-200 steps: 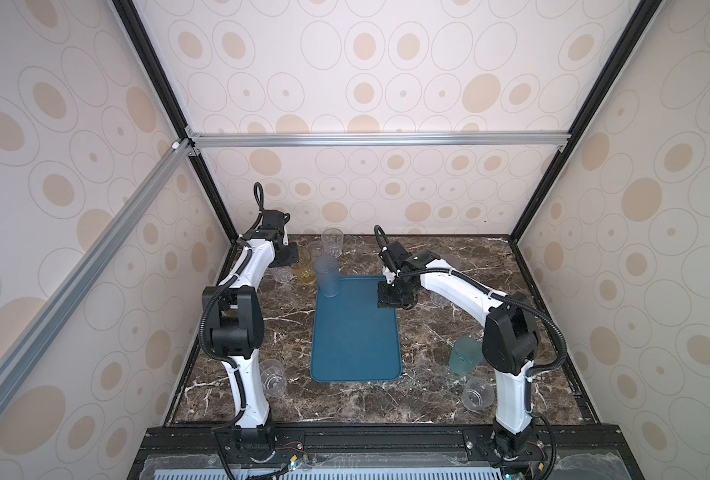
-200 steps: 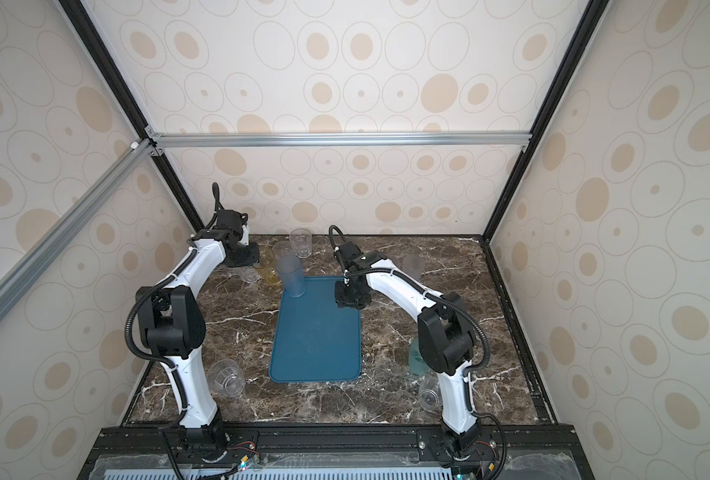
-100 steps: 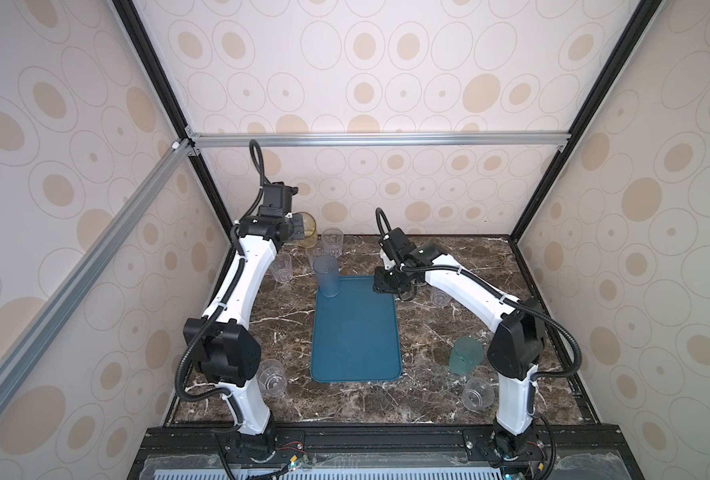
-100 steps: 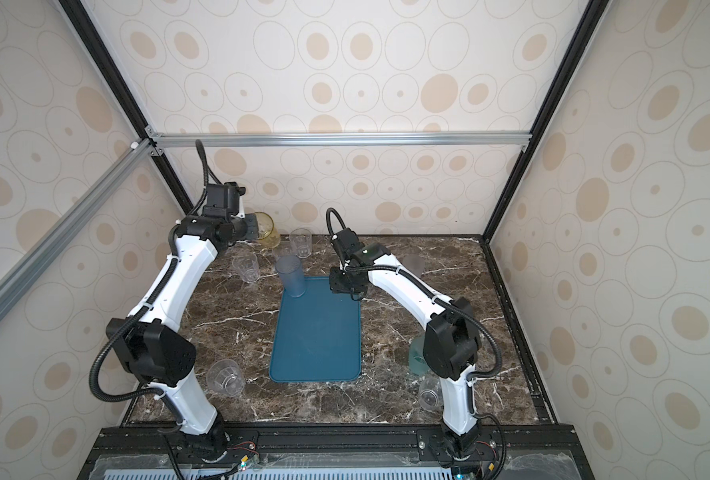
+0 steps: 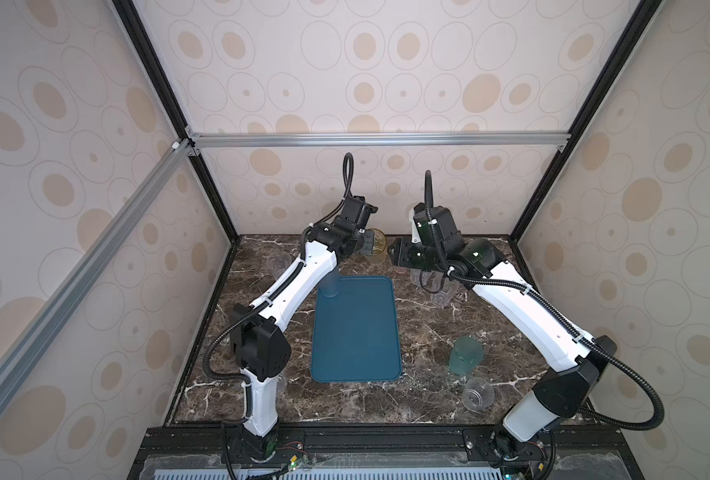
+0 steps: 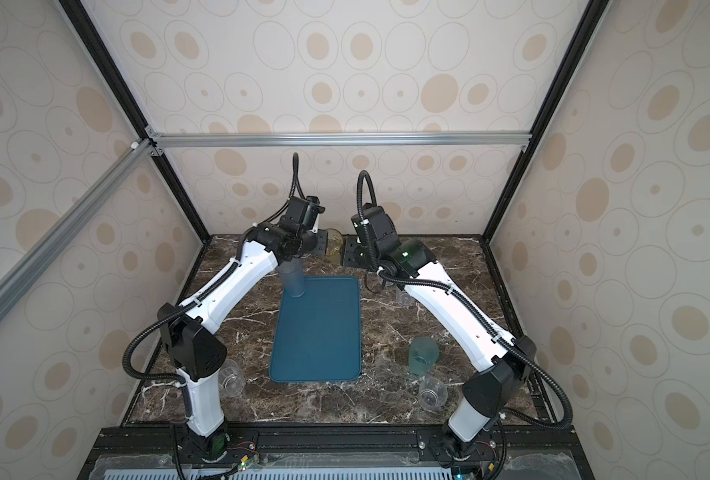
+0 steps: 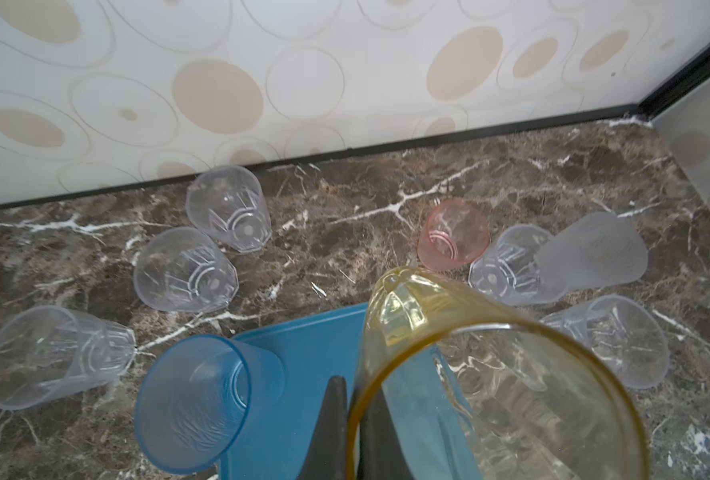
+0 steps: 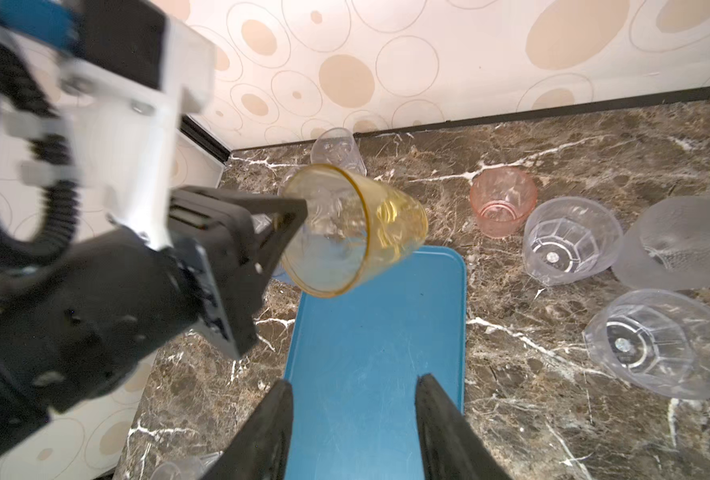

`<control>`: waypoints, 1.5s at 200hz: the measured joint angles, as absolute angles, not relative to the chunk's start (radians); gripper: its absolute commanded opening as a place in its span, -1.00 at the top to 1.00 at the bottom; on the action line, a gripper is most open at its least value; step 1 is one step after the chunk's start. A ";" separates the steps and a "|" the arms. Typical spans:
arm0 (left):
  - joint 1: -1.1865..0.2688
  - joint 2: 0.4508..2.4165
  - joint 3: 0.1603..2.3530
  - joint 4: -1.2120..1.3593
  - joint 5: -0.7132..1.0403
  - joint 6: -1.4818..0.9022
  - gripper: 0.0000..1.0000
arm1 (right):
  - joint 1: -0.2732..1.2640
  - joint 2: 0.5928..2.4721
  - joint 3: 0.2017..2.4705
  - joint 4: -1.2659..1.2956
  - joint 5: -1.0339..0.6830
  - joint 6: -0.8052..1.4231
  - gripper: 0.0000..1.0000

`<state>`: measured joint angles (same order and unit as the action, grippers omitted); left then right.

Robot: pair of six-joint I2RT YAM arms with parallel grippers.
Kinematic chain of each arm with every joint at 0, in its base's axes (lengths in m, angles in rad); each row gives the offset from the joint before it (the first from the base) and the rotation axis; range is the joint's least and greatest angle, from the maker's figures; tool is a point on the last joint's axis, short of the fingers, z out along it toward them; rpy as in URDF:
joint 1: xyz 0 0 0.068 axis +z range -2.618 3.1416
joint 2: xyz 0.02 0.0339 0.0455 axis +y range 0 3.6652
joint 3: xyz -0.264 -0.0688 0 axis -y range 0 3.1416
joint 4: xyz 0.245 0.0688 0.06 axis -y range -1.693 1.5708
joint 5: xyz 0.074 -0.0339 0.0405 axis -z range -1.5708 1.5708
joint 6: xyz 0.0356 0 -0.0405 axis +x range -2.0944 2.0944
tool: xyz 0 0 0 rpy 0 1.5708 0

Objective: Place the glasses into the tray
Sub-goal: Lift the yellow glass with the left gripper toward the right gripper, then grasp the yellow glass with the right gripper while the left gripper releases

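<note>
Left gripper [image 8: 293,214], clamped on yellow tumbler [image 8: 361,224], has raised it over tray [image 8: 370,374]; placement pending. Right gripper [image 8: 355,384] parted, empty

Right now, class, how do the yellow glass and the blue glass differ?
The yellow glass hangs tipped sideways in the left gripper; the blue glass stands upright on the tray's corner. The yellow glass is clear-tinted; the blue glass looks frosted. Both are empty tumblers.

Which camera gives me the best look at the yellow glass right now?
The right wrist view: the whole yellow glass shows there, tilted, its rim pinched by the left gripper. The left wrist view crops it in extreme close-up. In both top views it is small and partly hidden.
</note>
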<state>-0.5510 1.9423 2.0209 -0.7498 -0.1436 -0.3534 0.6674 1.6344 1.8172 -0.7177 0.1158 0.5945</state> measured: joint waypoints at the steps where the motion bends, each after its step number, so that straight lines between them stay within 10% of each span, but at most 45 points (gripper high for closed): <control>1: -0.552 1.943 2.020 -0.750 -0.143 -0.353 1.00 | 0.667 1.635 1.817 -0.717 0.117 0.595 -0.02; 72: -0.565 1.913 1.956 -0.748 -0.090 -0.399 1.00 | 0.668 1.814 1.860 -0.733 0.183 0.594 0.06; 143: -0.567 1.887 1.894 -0.742 -0.072 -0.429 1.00 | 0.668 1.933 1.947 -0.744 0.241 0.639 0.63; 300: -0.503 1.584 1.658 -0.611 -0.001 -0.452 0.15 | 0.643 2.120 2.202 -0.985 0.179 0.585 0.98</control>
